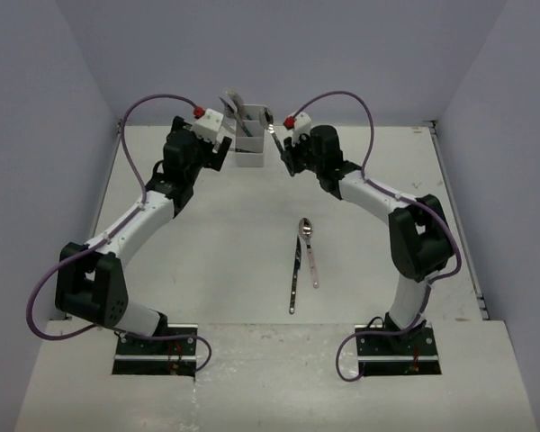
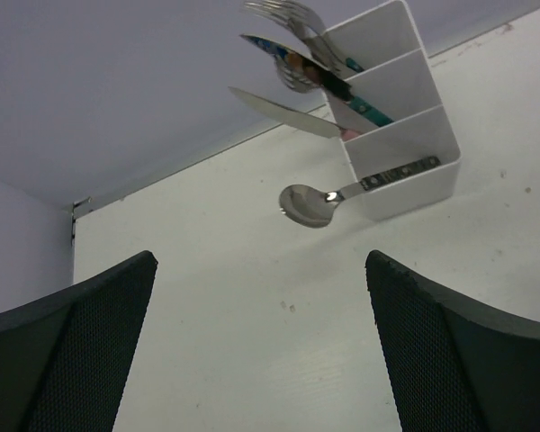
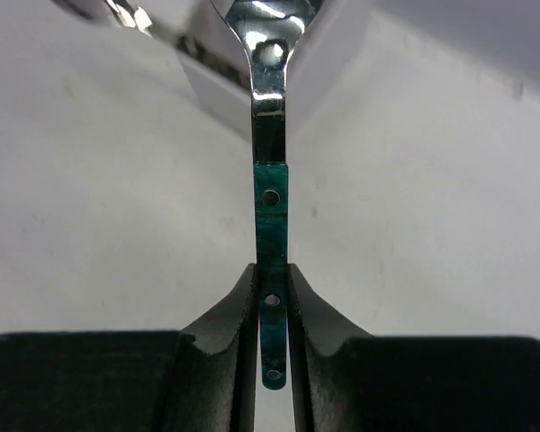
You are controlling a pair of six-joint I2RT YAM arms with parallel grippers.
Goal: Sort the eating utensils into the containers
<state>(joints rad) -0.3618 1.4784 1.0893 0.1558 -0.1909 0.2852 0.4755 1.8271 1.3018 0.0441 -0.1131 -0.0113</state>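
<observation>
Right gripper fingers clamp the teal handle of a shiny metal utensil, its head just beside the small white translucent compartmented plastic holder. Left gripper is spread wide, holding nothing, nr the holder w/ forks, knives & a dark-handled spoon poking out. Pink-handled spoon & black-handled knife lie side by side on the white table.

A lightly scuffed white tabletop spreads beneath both pairs of jaws; pale grey-blue walls rise just beyond them.
</observation>
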